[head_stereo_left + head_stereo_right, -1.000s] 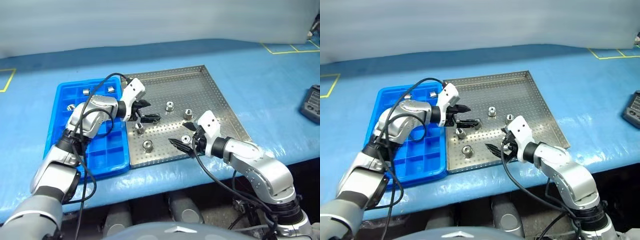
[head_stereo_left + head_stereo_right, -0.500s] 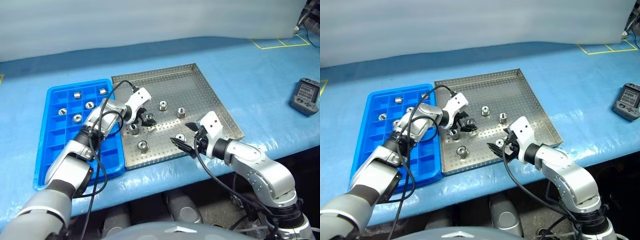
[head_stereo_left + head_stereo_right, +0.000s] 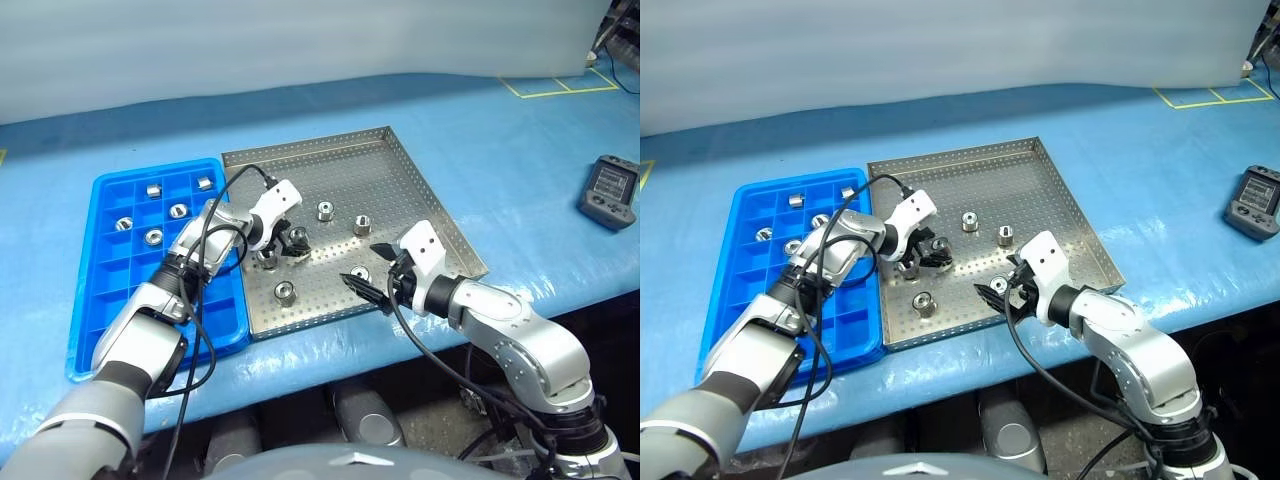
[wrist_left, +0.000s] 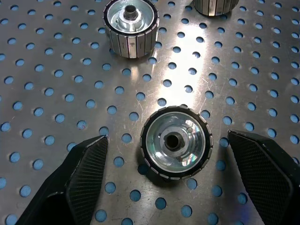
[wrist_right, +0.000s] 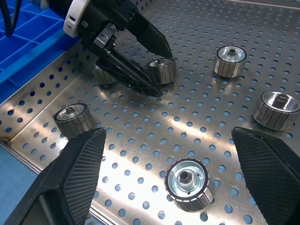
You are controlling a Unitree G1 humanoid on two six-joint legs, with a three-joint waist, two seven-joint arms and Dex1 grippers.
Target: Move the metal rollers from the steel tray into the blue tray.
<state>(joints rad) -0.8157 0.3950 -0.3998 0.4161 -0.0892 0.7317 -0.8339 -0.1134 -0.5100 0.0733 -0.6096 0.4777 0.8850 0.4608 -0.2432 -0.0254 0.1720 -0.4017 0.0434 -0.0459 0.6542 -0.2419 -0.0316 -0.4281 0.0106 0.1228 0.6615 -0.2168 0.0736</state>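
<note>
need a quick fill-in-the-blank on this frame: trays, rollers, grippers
1. The left gripper straddles a ____ on the steel tray.
2. The blue tray holds ____ rollers.
3. The right gripper hovers over the steel tray with its fingers ____.
4. The blue tray lies on the steel tray's ____ side.
Missing: roller; five; open; left

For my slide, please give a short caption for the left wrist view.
Open left gripper straddling a metal roller on the steel tray.
</note>
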